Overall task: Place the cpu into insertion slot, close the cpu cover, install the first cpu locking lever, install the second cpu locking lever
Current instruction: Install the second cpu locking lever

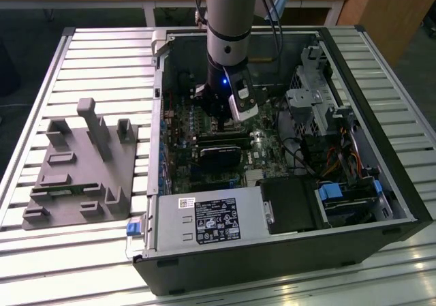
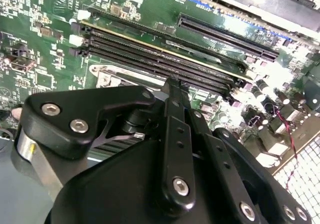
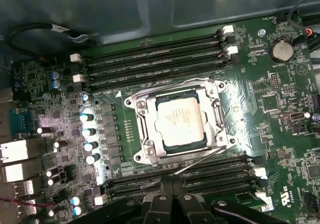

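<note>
Judging from how the parts lie, the early steps look finished: in the first wrist view the cpu point(image 3: 181, 122) sits flat inside the insertion slot point(image 3: 141, 130), its pale face showing through the window of the cpu cover point(image 3: 215, 115), which lies folded down over it rather than standing up. One thin locking lever point(image 3: 199, 161) stands away from the frame at about five o'clock of the chip, slanting out toward the memory slots point(image 3: 155, 58) on that side, so at least one lever appears unlatched; whether the other lever is hooked down cannot be told from these frames. The lever work therefore seems the part left to do. In the exterior view the arm reaches down into the open computer case point(image 1: 381, 183), and the claw point(image 1: 225, 123) hovers low over the motherboard point(image 1: 178, 161), just above the socket area, with a grey fixture block point(image 1: 78, 166) lying well apart on the slatted surface point(image 1: 41, 74) at nine o'clock of the case. In both wrist views the black linkages of the claw come together toward a narrow tip, the fingers closed, with nothing pinched between them.
</note>
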`<action>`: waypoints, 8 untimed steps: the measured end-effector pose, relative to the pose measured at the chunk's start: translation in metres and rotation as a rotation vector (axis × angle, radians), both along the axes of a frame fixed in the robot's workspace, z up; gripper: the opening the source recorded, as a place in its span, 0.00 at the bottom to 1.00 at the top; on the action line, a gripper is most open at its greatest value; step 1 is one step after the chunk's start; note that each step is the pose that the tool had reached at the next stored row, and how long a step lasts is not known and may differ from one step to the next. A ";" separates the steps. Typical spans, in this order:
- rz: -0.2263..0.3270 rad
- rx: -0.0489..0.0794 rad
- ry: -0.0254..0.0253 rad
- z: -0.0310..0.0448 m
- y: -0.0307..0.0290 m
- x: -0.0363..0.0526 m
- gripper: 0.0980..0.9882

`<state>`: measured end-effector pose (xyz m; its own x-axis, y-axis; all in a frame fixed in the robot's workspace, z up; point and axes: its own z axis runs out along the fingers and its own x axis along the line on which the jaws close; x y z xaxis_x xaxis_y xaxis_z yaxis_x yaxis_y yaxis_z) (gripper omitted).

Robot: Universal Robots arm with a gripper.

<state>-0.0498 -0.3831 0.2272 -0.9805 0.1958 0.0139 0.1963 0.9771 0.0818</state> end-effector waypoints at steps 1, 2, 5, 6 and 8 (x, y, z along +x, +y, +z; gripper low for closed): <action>0.000 0.012 -0.0002 -0.0001 -0.0002 0.0001 0.01; 0.000 0.030 -0.0002 -0.0001 -0.0006 0.0001 0.01; 0.001 0.077 -0.0001 0.0000 -0.0020 -0.0001 0.01; 0.002 0.085 -0.0002 -0.0001 -0.0031 -0.0003 0.01; 0.002 0.097 -0.0002 -0.0004 -0.0058 -0.0007 0.01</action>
<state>-0.0505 -0.3889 0.2268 -0.9810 0.1914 0.0325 0.1941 0.9651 0.1760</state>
